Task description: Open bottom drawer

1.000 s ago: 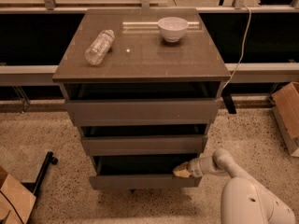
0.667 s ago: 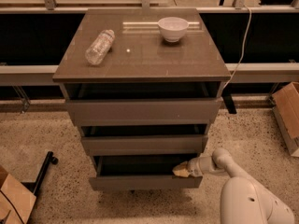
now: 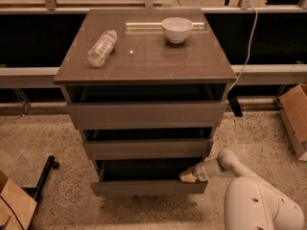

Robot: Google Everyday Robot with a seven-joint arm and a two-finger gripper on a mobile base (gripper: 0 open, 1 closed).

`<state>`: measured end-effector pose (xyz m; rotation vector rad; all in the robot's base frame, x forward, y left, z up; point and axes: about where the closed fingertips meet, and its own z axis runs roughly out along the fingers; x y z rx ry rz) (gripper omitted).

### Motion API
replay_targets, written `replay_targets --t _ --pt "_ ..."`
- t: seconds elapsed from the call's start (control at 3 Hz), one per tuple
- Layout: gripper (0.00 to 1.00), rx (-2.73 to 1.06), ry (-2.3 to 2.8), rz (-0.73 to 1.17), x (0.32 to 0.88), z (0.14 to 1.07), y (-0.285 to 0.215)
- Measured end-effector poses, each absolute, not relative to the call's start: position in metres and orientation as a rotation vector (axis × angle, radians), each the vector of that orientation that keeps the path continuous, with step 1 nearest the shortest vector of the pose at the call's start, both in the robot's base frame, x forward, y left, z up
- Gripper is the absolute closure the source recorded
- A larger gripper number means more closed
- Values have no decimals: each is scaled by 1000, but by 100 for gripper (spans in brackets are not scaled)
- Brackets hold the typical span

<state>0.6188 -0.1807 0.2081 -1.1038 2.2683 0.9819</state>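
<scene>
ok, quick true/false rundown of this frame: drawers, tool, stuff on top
1. The bottom drawer is pulled partly out. True.
2. The tool is at the bottom drawer's left end. False: it is at the right end, at the upper edge of the drawer front.
3. The bottle stands upright on the cabinet top. False: it lies on its side, towards the left.
4. A white bowl sits on the cabinet top, near the back. True.
</scene>
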Motion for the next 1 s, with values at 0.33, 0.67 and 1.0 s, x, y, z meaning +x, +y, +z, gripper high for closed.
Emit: replay_targets --t 0.33,0.67,1.0 --pt "28 -1083 2315 993 605 202 -187" --pt "4 -1083 2315 993 605 202 -187" --pt "0 -1016 2391 1010 576 195 -199"
